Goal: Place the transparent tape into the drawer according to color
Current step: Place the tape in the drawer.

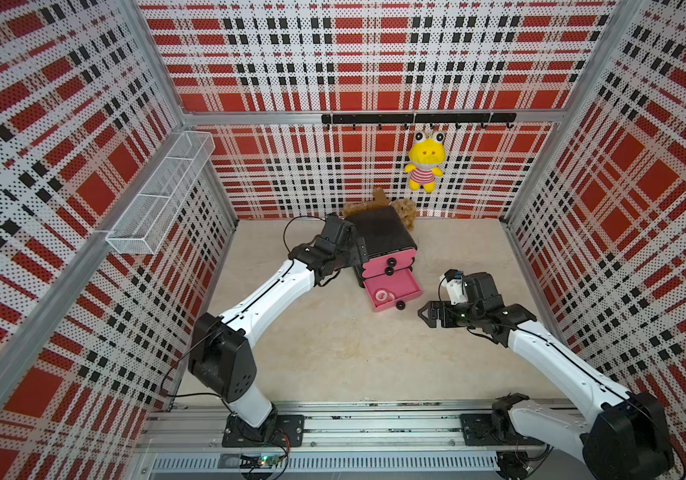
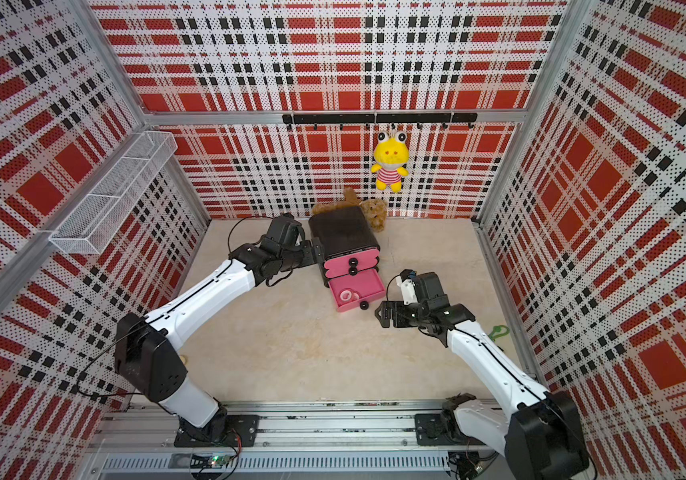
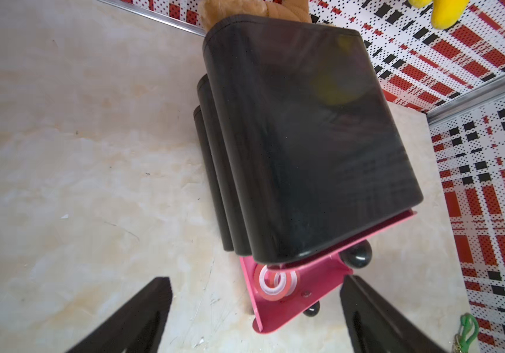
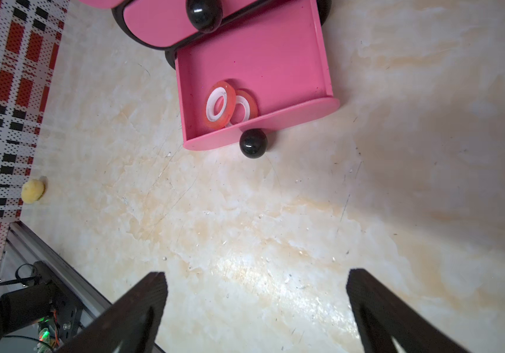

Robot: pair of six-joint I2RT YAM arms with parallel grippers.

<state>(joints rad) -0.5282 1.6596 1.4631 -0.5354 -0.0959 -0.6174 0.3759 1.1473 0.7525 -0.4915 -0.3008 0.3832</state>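
Observation:
The drawer cabinet (image 1: 378, 232) (image 2: 343, 232) (image 3: 306, 137) is black with pink fronts and round black knobs, and stands at the back middle. Its bottom drawer (image 1: 397, 286) (image 4: 260, 52) is pulled out. Two red-orange rings of transparent tape (image 1: 383, 295) (image 2: 348, 296) (image 3: 272, 282) (image 4: 220, 105) lean on each other inside, near the front wall. My left gripper (image 1: 358, 251) (image 3: 256, 282) is open and empty at the cabinet's left side. My right gripper (image 1: 426, 313) (image 4: 256, 276) is open and empty over bare table, right of the open drawer.
A brown plush toy (image 1: 401, 210) lies behind the cabinet. A yellow plush (image 1: 424, 162) hangs from a black hook rail (image 1: 416, 118). A white wire basket (image 1: 158, 195) is on the left wall. A green clip (image 2: 498, 331) and a small yellow ball (image 4: 32, 190) lie by the side walls.

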